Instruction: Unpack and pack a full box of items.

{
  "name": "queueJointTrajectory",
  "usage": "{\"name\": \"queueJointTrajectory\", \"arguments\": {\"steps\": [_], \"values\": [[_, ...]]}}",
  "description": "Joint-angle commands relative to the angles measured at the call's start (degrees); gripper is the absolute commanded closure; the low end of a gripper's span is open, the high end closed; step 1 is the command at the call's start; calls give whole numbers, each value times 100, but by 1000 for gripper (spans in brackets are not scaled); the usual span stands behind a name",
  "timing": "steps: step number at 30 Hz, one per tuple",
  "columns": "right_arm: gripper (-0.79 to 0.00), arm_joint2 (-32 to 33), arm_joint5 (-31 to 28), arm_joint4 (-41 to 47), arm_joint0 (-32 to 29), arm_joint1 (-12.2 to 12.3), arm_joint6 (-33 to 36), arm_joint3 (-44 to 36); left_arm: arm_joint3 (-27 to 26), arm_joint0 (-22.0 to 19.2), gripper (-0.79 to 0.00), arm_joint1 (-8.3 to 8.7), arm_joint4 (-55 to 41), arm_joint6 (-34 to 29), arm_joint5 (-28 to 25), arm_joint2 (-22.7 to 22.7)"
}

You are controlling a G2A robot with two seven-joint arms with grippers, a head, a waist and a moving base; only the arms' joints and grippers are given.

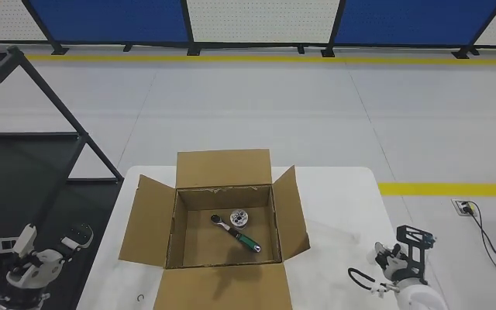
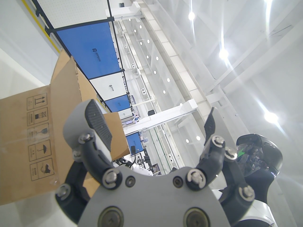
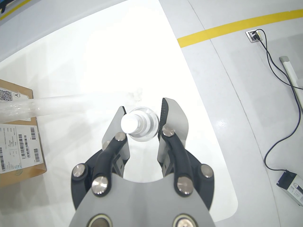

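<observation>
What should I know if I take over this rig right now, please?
The left gripper is open and empty, beside the outer wall of the box.
The right gripper is shut on a white-capped bottle over the table, clear of the box.
A ratchet and a round metal part lie in the box.
Done: the bottle is out of the box.
Left: those two items are inside; I cannot tell whether unpacking or packing is under way.

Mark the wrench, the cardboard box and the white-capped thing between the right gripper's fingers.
wrench (image 1: 235, 234): top view, on its middle.
cardboard box (image 1: 223, 167): top view, on the far flap.
white-capped thing (image 3: 129, 123): right wrist view, on its cap.
</observation>
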Motion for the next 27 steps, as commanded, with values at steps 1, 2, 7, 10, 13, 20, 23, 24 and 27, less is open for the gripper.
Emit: {"name": "queueJointTrajectory", "arguments": {"steps": [1,2,7,10,13,20,23,24,27], "values": [[0,-11,27,-25,-1,5,-30,55,0,0,-785,0,0,-1,0,0],[0,-20,45,-11,-4,7,-42,89,0,0,-785,0,0,-1,0,0],[0,-48,165,40,26,13,-138,293,0,0,-785,0,0,-1,0,0],[0,-52,201,109,46,19,-167,390,0,0,-785,0,0,-1,0,0],[-228,-51,200,162,65,28,-186,455,0,0,-785,0,0,-1,0,0],[-536,-47,228,221,69,49,-211,471,0,0,-785,0,0,-1,0,0],[-727,-34,238,254,43,59,-215,420,0,0,-785,0,0,-1,0,0],[-785,-26,243,275,34,62,-213,389,0,0,-785,0,0,-1,0,0],[-785,-1,211,356,-12,71,-219,251,0,0,-785,0,0,-1,0,0]]}}
